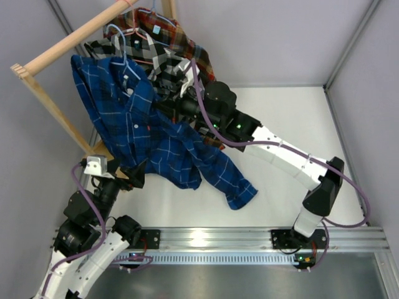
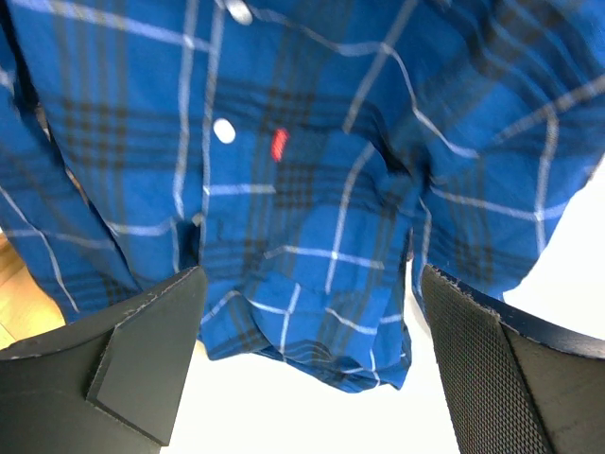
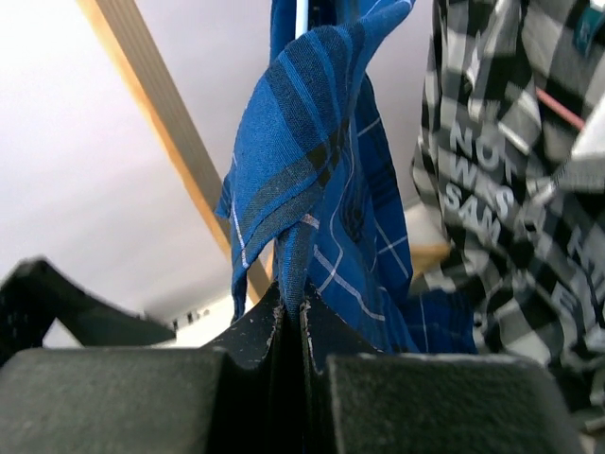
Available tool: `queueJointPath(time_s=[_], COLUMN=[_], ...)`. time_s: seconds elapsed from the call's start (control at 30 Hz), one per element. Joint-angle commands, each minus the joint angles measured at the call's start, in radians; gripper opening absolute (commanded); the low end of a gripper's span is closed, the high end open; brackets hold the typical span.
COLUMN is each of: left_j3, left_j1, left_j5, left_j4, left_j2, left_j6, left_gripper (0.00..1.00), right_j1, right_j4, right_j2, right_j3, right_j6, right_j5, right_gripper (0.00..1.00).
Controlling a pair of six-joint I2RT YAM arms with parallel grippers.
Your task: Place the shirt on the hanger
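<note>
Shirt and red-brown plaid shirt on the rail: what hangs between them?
The black-and-white checked shirt hangs between the shirt and the red-brown shirt; the top view shows it.

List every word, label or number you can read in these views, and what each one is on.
"NOT": top line of pale lettering on the black-and-white checked shirt; the rest is lost in folds.
"WAS": second line, same shirt.
"SAM": third line, cut off by folds.
Red tag on the blue plaid shirt: too small to read.
Teal label: blurred, unreadable.
</note>
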Motion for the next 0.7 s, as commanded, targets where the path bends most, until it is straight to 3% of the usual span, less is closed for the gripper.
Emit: queueJointPath(time_s=[0.0, 0.43, 0.67], left_j3=[-0.004, -0.004, -0.004], left_j1=[0.007, 0.012, 0.012], left_j5=[-0.017, -0.009, -0.001], left_j4=[0.027, 0.026, 0.026], left_j2=[-0.012, -0.017, -0.019], left_j6=[-0.01, -0.012, -0.012], left_gripper=[0.98, 0.98, 0.98], right_j1=[0.029, 0.035, 0.029], right_j4=[0.118, -0.091, -0.052], right_j2=[0.05, 0.457, 0.524], right_j3=[0.166, 0.761, 0.804], right_j6=[-0.007, -0.076, -0.108], right_j5=[-0.006, -0.008, 0.023], right_gripper=[0.0, 0.0, 0.0])
